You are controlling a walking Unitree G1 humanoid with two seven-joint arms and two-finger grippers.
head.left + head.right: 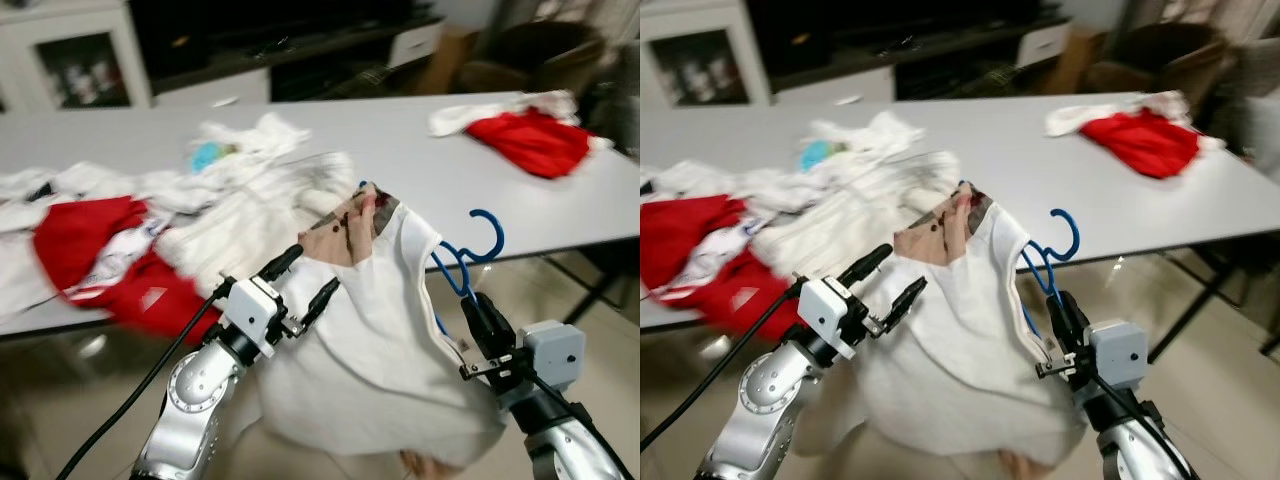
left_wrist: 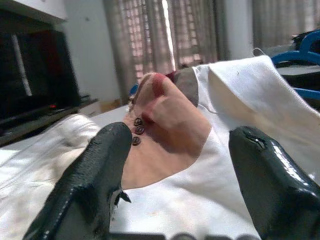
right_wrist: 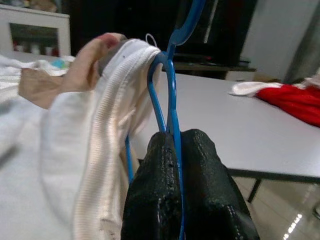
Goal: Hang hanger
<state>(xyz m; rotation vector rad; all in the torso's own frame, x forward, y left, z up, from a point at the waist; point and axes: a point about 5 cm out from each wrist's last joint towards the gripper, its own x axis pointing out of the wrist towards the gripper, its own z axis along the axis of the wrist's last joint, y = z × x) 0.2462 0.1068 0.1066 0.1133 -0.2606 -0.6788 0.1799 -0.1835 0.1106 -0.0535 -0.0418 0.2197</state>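
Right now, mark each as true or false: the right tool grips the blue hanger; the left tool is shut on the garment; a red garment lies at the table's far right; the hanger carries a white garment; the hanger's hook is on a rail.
1. The right tool grips the blue hanger: true.
2. The left tool is shut on the white garment: false, its fingers are open.
3. A red garment lies at the table's far right: true.
4. The hanger carries the white garment: true.
5. The hook is on a rail: false, it stands free.

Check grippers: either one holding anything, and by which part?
Right gripper is shut on the blue hanger, pinching its wire just below the hook; a white garment hangs on it. Left gripper is open beside the garment, holding nothing.
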